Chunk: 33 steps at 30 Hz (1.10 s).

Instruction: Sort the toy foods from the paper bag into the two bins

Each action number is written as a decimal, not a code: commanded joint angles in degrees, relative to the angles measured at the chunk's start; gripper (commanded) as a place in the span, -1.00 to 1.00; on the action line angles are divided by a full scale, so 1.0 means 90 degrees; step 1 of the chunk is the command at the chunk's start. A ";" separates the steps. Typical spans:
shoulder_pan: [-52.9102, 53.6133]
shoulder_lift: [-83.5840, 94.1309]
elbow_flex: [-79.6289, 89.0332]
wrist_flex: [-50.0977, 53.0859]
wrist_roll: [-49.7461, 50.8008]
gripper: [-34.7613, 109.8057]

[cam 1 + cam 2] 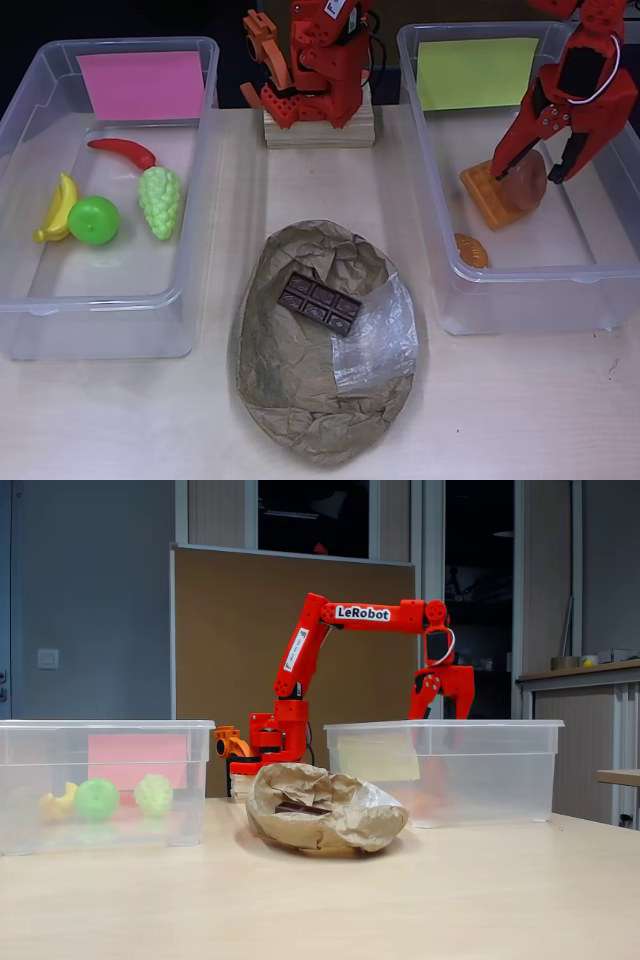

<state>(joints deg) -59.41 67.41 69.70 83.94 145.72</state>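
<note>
The crumpled paper bag [300, 400] [325, 810] lies mid-table and holds a dark chocolate bar [318, 302]. The left bin [20, 120] [30, 780], with the pink sheet, contains a red chili [125, 150], yellow bananas [58, 208], a green apple [94, 220] and pale grapes [160, 200]. The right bin [520, 300] [500, 780], with the yellow-green sheet, contains an orange waffle [485, 200], a brown donut [530, 188] leaning on it, and a croissant [471, 250]. My gripper [527, 176] [443, 712] hangs open at the bin's rim height, fingers spread either side of the donut below.
The arm's base [318, 110] sits on a wooden block between the two bins at the back. Bare table lies in front of the bins and around the bag. A brown panel stands behind the table in the fixed view.
</note>
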 commanded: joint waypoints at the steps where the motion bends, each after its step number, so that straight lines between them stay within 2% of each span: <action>1: 0.0020 -0.0215 -0.0713 0.0225 -0.0361 0.01; 13: 0.0322 -0.0195 -0.2393 0.2324 -0.1582 0.06; 25: 0.0977 0.1396 -0.1650 0.2354 -0.3506 0.03; 33: 0.2549 0.2568 0.0029 0.1846 -0.5723 -0.01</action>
<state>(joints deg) -40.87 85.08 66.27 101.43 101.25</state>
